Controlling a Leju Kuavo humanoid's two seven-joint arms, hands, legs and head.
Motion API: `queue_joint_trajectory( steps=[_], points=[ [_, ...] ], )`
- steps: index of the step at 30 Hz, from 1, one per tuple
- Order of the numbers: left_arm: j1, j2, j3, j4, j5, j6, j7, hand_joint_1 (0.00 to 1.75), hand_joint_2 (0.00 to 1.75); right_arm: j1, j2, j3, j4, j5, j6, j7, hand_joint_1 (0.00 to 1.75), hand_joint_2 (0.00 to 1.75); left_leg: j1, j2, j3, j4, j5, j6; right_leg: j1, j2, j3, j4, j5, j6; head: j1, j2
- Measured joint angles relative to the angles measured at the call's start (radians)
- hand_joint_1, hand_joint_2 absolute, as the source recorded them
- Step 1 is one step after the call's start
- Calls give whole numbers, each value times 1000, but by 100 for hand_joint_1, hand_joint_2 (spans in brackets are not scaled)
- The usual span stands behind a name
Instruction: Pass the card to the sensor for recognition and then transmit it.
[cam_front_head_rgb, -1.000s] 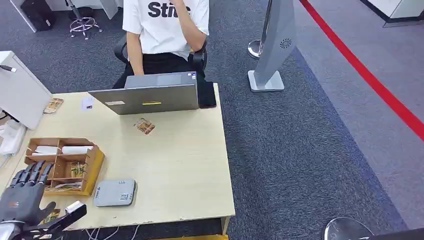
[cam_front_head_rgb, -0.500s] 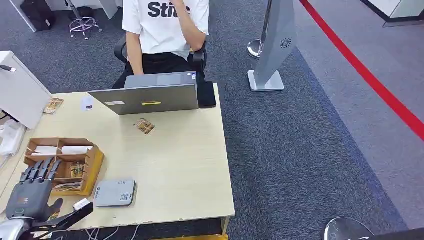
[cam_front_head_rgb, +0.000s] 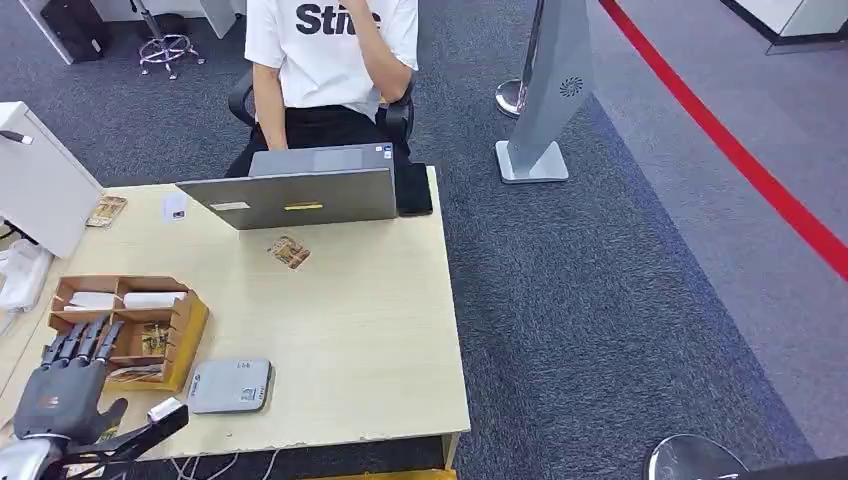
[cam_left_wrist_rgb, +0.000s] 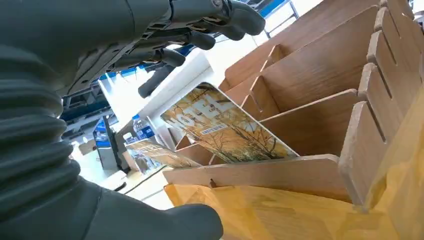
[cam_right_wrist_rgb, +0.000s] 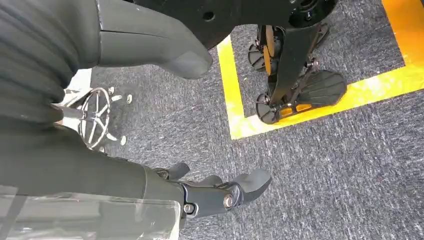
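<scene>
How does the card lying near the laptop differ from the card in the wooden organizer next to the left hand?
The card near the laptop lies flat on the bare table, in the open; the card in the wooden organizer leans tilted inside a compartment of the organizer. The first is far from the left hand, close to the laptop; the second sits just ahead of that hand's fingers. Both show a similar yellowish-brown print.

Left hand (cam_left_wrist_rgb: 100, 75) fingers (cam_left_wrist_rgb: 240, 17) spread above card (cam_left_wrist_rgb: 225, 132) leaning in wooden organizer (cam_left_wrist_rgb: 320, 75) compartment.
</scene>
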Motion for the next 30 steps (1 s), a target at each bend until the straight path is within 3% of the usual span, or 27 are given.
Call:
queue_joint_trajectory(
  steps=[2, 4, 30],
  points=[
    [0, 0, 0, 0, 0, 0, 0, 2, 175, 0, 0, 0, 0, 0, 0, 0, 0, 175, 0, 0, 0, 0, 0, 0, 0, 0, 0, 0, 0, 0, 0, 0],
    [0, 0, -2, 0, 0, -1, 0, 175, 175, 0, 0, 0, 0, 0, 0, 0, 0, 175, 0, 0, 0, 0, 0, 0, 0, 0, 0, 0, 0, 0, 0, 0],
    [20, 17, -5, -31, 18, 5, 5, 175, 175, 0, 3, -1, 0, 17, 6, -2, 0, 175, 0, 0, 0, 0, 0, 0, 0, 0, 0, 0, 0, 0, 0, 0]
  ],
)
